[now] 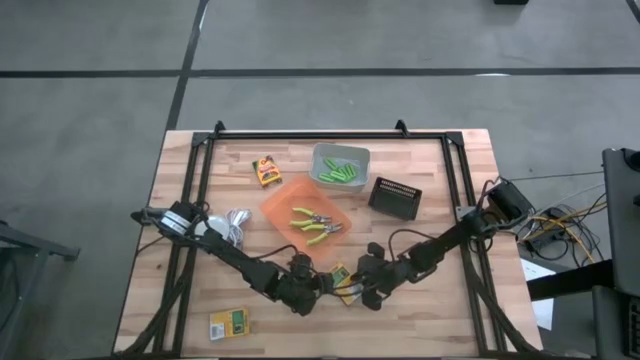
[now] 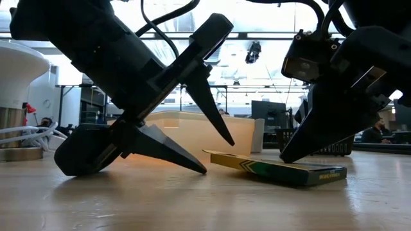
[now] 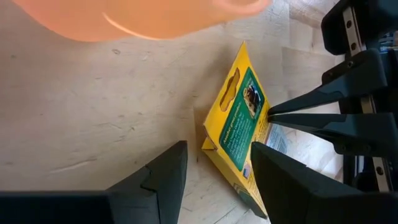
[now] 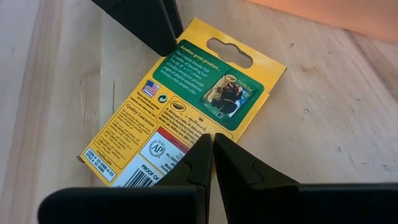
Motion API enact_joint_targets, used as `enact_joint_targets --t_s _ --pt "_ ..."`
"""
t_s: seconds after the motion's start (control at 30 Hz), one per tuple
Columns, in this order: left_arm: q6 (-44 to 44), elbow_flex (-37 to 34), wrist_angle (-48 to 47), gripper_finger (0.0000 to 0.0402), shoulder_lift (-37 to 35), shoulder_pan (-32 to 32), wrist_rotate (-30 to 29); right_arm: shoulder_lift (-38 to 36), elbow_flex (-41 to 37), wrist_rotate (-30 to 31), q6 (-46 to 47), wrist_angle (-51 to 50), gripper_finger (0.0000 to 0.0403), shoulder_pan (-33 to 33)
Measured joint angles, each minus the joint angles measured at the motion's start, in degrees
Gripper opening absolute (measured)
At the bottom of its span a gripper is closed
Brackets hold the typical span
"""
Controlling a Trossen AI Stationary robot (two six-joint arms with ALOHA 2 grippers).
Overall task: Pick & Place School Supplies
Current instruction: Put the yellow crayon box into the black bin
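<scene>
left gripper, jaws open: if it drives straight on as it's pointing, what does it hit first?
Most likely the yellow-and-green box lying on the table. The left gripper points at its edge, one jaw already beside it. The right gripper, shut, presses the box's far side. Depth is uncertain.

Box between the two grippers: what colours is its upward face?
The box is yellow, with a green panel and a white barcode label; right wrist view shows it best.

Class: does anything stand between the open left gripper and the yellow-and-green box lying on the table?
Nothing visible does. The left gripper already straddles one edge of the box; the shut right gripper presses on top of the box.
</scene>
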Motion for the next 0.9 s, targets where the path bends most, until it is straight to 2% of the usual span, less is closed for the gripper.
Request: enact_joint_targets --t_s 0.43,0.63,0.9 --pt "0.0 0.0 0.3 0.0186 0.1 0.5 -0.6 0.3 0.0 0.4 0.6 -1.0 0.0018 0.0" --pt "3.9 0.0 3.5 0.0186 0.2 1.1 -0.3 0.3 0.0 0.4 0.4 -0.9 0.0018 0.0" --pt "4.7 -0.1 3.7 0.0186 0.2 2.1 -0.3 0.3 0.0 0.4 0.4 -0.9 0.0018 0.0"
